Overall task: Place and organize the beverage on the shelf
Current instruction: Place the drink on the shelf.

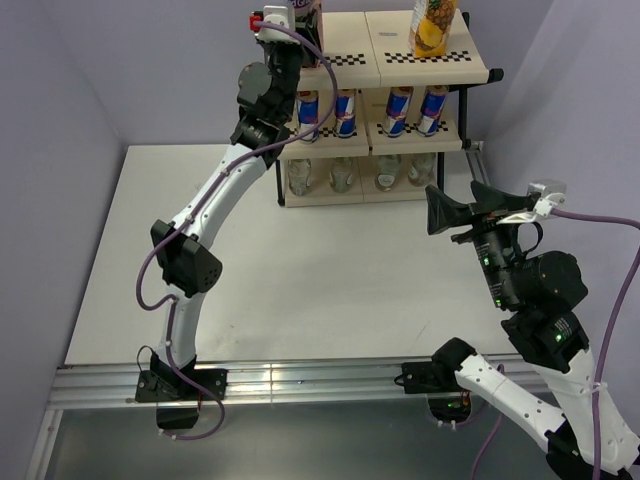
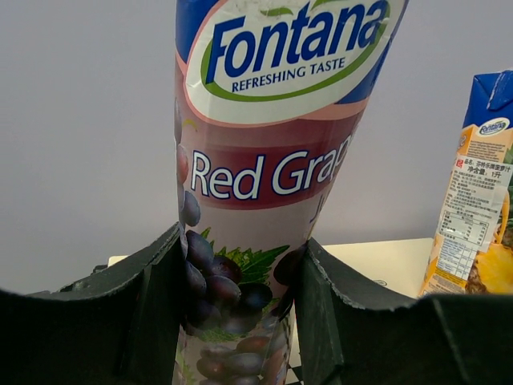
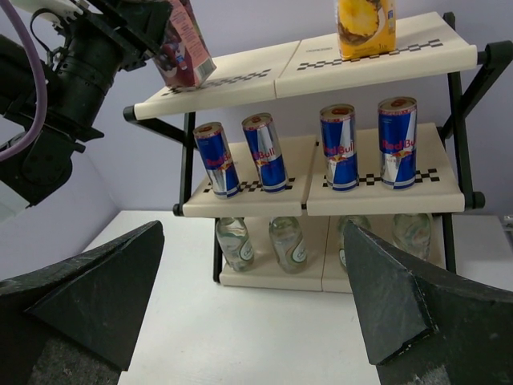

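My left gripper (image 1: 285, 25) is shut on the purple grape juice carton (image 2: 264, 160), low on its sides. It holds the carton upright on the left half of the shelf's top board (image 3: 264, 76). The carton also shows in the right wrist view (image 3: 183, 48). The yellow carton (image 1: 433, 25) stands upright on the right half of the top board. Several blue-and-silver cans (image 3: 215, 159) stand in a row on the middle tier. Clear bottles (image 3: 235, 243) stand on the bottom tier. My right gripper (image 1: 472, 215) is open and empty over the table, in front of the shelf (image 1: 400, 55).
The white table (image 1: 330, 290) lies in front of the shelf. Purple walls close in on the left, back and right. A metal rail (image 1: 300, 378) runs along the near edge by the arm bases.
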